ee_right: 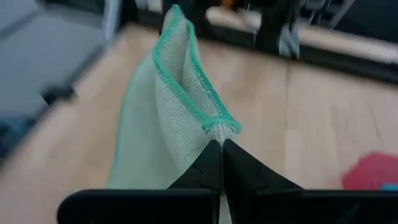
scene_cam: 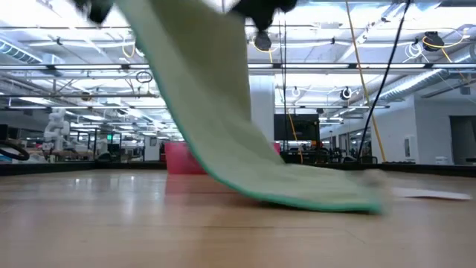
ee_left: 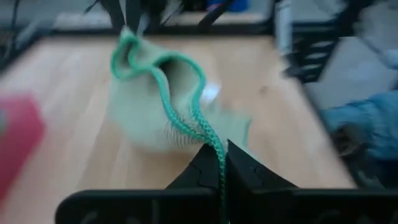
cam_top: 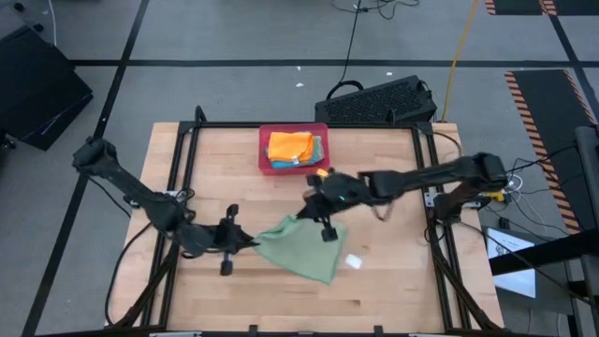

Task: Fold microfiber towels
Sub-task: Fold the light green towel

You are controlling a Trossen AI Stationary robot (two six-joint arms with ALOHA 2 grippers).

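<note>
From above, the left gripper [cam_top: 245, 241] and right gripper [cam_top: 314, 212] each pinch a corner of the green towel [cam_top: 301, 245] mid-table. Low down, its far edge drags the table [scene_cam: 223, 231]. Wrist views show jaws clamped on hem, so I'd lift evenly and keep it taut.

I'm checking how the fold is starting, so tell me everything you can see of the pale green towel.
The pale green towel is a soft, matte cloth with a brighter green stitched edge. It is unfolded and partly lifted: the left gripper is shut on one edge, the right gripper shut on another. Between them the cloth hangs in loose folds, and its lower part drapes onto the wooden table, in front of the red tray.
</note>
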